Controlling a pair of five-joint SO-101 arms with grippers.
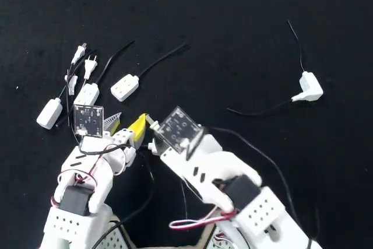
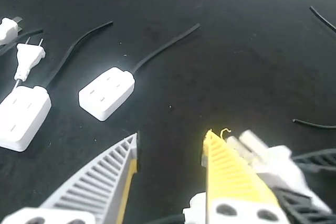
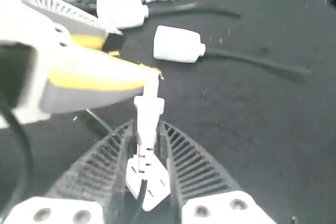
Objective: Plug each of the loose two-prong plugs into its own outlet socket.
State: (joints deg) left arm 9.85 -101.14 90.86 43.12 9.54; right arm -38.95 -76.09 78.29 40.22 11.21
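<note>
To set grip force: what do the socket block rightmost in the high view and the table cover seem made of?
The socket block: apparently moulded white plastic, smooth, faint sheen, rounded edges. The table cover: probably black cloth or felt, matte with pale lint-like specks; weave not discernible.

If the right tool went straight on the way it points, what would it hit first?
Likely the yellow finger of the left tool; the plug in the right tool nearly touches it.

Soft, even light falls from above onto the matte black bench (image 1: 233,27), which stays dark. The white outlet socket (image 1: 124,87) reads bright, its top slightly washed out and its near side greyer. Shadows beside the socket are faint against the black surface.
</note>
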